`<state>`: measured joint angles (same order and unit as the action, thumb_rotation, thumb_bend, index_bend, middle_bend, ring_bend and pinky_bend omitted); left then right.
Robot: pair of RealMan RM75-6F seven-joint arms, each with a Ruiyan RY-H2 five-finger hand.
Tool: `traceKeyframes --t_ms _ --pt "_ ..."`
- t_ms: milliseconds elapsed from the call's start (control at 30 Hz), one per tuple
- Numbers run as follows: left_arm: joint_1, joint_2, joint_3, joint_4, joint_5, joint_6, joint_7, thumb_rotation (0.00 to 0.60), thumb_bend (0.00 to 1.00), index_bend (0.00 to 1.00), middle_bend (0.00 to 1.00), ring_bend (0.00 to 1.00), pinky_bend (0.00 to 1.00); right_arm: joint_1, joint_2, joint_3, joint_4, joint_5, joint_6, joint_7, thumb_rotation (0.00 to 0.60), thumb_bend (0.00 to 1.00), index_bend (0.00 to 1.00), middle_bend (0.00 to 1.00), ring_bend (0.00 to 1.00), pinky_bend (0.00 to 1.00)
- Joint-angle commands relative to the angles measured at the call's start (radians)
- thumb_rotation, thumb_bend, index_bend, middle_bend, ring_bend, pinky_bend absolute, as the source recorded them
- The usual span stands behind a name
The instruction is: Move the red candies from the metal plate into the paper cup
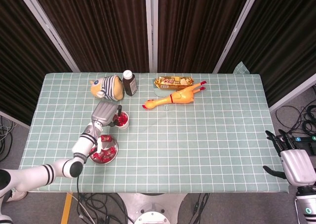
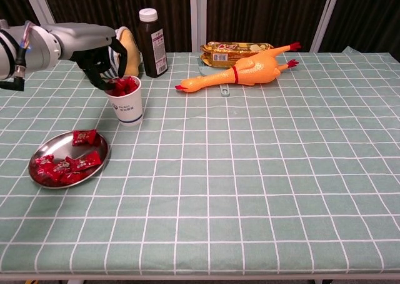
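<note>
A white paper cup (image 2: 127, 107) (image 1: 122, 121) stands on the checked cloth with red candies heaped at its mouth. My left hand (image 2: 100, 54) (image 1: 104, 114) hangs over the cup's left rim. Its fingertips are pinched together right at the opening, with a red candy (image 2: 117, 82) at them, merging with the pile. In front of the cup sits the metal plate (image 2: 61, 143) (image 1: 115, 146), holding several red candies (image 2: 65, 165). My right hand (image 1: 293, 164) is off the table's right edge, fingers apart, holding nothing.
Behind the cup are a striped plush toy (image 1: 106, 87), a dark bottle (image 2: 152, 43), a yellow rubber chicken (image 2: 250, 70) and a snack packet (image 2: 234, 48). The cloth-covered table stretches to the right of the cup.
</note>
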<state>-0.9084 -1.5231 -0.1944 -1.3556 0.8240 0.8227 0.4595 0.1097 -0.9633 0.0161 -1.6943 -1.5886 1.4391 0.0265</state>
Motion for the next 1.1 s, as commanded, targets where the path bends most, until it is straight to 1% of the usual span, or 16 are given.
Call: traceKeyframes --t_ms 33,167,233,333,467,567,600,667,733,767,833,933,1033,1100 --pt "-0.001 0.012 0.004 -0.018 -0.006 0.004 0.004 0.600 0.31 0.46 1.00 0.98 1.00 0.002 0.000 0.001 0.000 0.002 -0.003 0.000 0.600 0.02 0.08 0.23 0.05 0.21" --pt "0.006 0.034 0.012 -0.051 -0.002 0.027 0.013 0.600 0.31 0.43 1.00 0.98 1.00 0.005 0.000 0.003 0.001 0.002 -0.006 0.001 0.600 0.02 0.08 0.23 0.05 0.21" --pt "0.025 0.052 0.013 -0.082 0.015 0.058 -0.003 0.600 0.31 0.42 1.00 0.98 1.00 0.006 0.000 0.004 0.001 0.001 -0.004 0.002 0.600 0.02 0.08 0.23 0.05 0.21" --pt "0.073 0.085 0.027 -0.132 0.077 0.129 -0.043 0.600 0.30 0.41 1.00 0.98 1.00 0.006 0.000 0.005 0.002 -0.002 -0.001 0.002 0.600 0.02 0.08 0.21 0.03 0.19" --pt "0.153 0.133 0.065 -0.184 0.177 0.219 -0.109 0.600 0.30 0.41 1.00 0.97 1.00 0.008 -0.004 0.006 0.007 -0.010 0.004 0.001 0.600 0.02 0.08 0.19 0.00 0.12" --pt "0.218 0.163 0.090 -0.204 0.240 0.302 -0.154 0.600 0.29 0.41 0.94 0.90 1.00 0.008 -0.010 0.006 0.014 -0.015 0.007 -0.002 0.600 0.02 0.07 0.16 0.00 0.07" --pt "0.246 0.173 0.099 -0.207 0.268 0.343 -0.172 0.600 0.28 0.41 0.88 0.83 1.00 0.009 -0.012 0.006 0.016 -0.015 0.007 -0.001 0.600 0.02 0.06 0.14 0.00 0.06" --pt "0.292 0.186 0.113 -0.201 0.306 0.408 -0.196 0.600 0.26 0.40 0.76 0.70 0.92 0.009 -0.013 0.007 0.024 -0.012 0.006 0.005 0.600 0.02 0.04 0.13 0.00 0.04" --pt "0.346 0.203 0.132 -0.186 0.338 0.482 -0.206 0.600 0.25 0.39 0.62 0.54 0.73 0.009 -0.015 0.011 0.040 0.000 0.004 0.016 0.600 0.02 0.02 0.10 0.00 0.03" --pt "0.370 0.210 0.141 -0.180 0.349 0.513 -0.206 0.600 0.24 0.37 0.55 0.47 0.62 0.008 -0.016 0.011 0.047 0.005 0.003 0.021 0.600 0.02 0.01 0.09 0.00 0.03" --pt "0.426 0.228 0.162 -0.169 0.380 0.579 -0.222 0.600 0.23 0.35 0.41 0.33 0.43 0.008 -0.018 0.013 0.062 0.010 0.003 0.032 0.600 0.02 0.00 0.08 0.00 0.02" --pt "0.507 0.247 0.188 -0.146 0.426 0.677 -0.263 0.600 0.21 0.32 0.32 0.25 0.33 0.007 -0.026 0.015 0.082 0.008 0.011 0.041 0.600 0.03 0.00 0.08 0.00 0.02" --pt "0.582 0.263 0.210 -0.134 0.456 0.753 -0.296 0.600 0.20 0.32 0.30 0.24 0.31 0.003 -0.035 0.014 0.095 -0.001 0.024 0.044 0.600 0.03 0.00 0.07 0.00 0.02" --pt "0.619 0.275 0.224 -0.137 0.471 0.783 -0.307 0.600 0.19 0.32 0.30 0.24 0.31 -0.001 -0.041 0.010 0.098 -0.004 0.028 0.044 0.600 0.03 0.00 0.08 0.00 0.02"
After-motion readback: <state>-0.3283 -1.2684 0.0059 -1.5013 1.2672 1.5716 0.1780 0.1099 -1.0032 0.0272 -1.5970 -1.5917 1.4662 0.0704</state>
